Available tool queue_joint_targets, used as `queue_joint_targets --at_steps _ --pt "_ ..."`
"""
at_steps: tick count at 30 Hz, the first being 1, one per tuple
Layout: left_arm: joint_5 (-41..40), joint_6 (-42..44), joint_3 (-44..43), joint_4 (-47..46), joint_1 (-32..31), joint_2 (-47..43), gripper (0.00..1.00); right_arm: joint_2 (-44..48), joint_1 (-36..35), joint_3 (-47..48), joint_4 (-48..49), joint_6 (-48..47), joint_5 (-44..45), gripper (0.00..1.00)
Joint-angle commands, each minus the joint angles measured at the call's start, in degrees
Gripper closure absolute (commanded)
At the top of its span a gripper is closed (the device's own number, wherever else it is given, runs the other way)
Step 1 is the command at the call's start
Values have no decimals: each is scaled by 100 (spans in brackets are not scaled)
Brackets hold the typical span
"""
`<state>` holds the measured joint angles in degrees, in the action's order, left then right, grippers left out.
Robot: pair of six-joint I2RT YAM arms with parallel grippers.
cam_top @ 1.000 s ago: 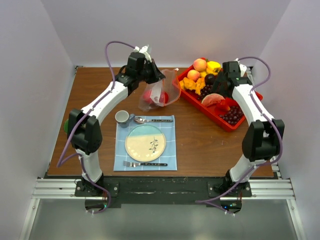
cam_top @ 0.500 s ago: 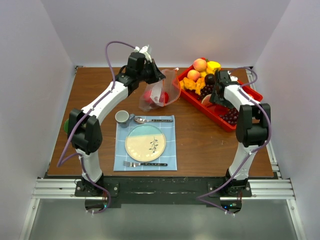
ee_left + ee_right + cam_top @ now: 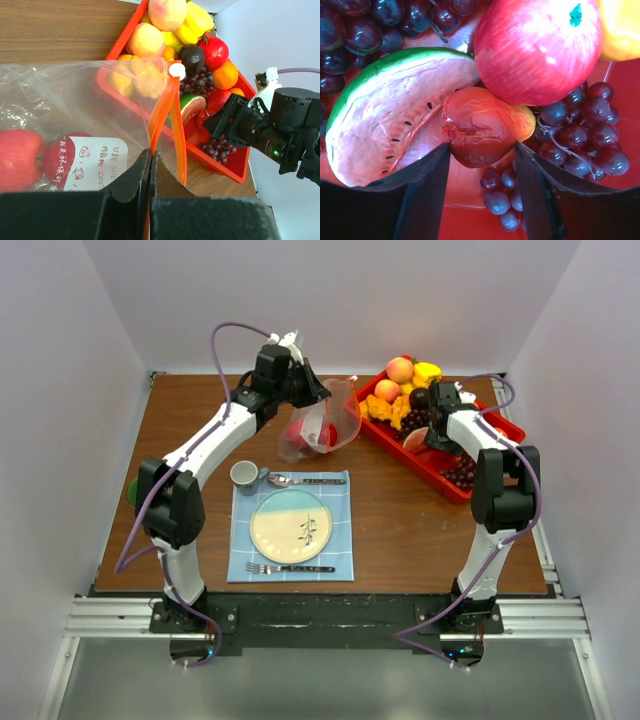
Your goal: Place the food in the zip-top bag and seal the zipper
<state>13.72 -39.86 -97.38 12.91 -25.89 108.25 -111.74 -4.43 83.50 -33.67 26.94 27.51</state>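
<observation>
Two arms reach over one brown wooden bench (image 3: 200, 430). One red rectangular tray (image 3: 452, 494) sits at the far right, heaped with glossy toy food. One blue checked placemat (image 3: 340, 540) near centre carries one round plate (image 3: 290, 525), one fork (image 3: 285, 568) and one spoon (image 3: 305, 480). One cup (image 3: 244, 475) stands beside its far left corner.

One zip-top bag (image 3: 75, 90), clear and crinkly with a white printed label, is held up just left of the tray. You can count two red apples (image 3: 20, 157) inside it. Its zipper (image 3: 167, 107) is a thin orange strip, and the mouth gapes.

Your left pincer (image 3: 151, 157) is clamped tight on the bag's mouth edge. Your right pincer (image 3: 482, 146) is about half open and closing in the tray, one finger on each side of a shiny red-brown fruit piece (image 3: 485, 125). Contact with it cannot be confirmed. One watermelon slice (image 3: 395, 115), one streaked apple (image 3: 535, 50) and dark grapes (image 3: 580, 135) surround that piece.
</observation>
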Motion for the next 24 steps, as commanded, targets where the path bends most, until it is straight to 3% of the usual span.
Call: queue_joint_targets --at_steps 1,2,5,8,18,24 --pt "17 48 -62 -271 40 -49 100 -5 30 140 159 -31 168 49" --pt "17 48 -53 -280 40 -58 100 -14 21 157 142 -22 167 59" --pt "0 39 35 -315 40 -93 100 82 12 166 71 -13 80 76" --pt "-18 39 62 -333 40 -93 100 381 -23 70 89 4 18 85" --pt "0 -5 141 -350 40 -111 100 1233 -85 -97 10 136 -808 92" --pt "17 -5 132 -342 31 -85 100 1822 -348 113 -166 154 -817 94"
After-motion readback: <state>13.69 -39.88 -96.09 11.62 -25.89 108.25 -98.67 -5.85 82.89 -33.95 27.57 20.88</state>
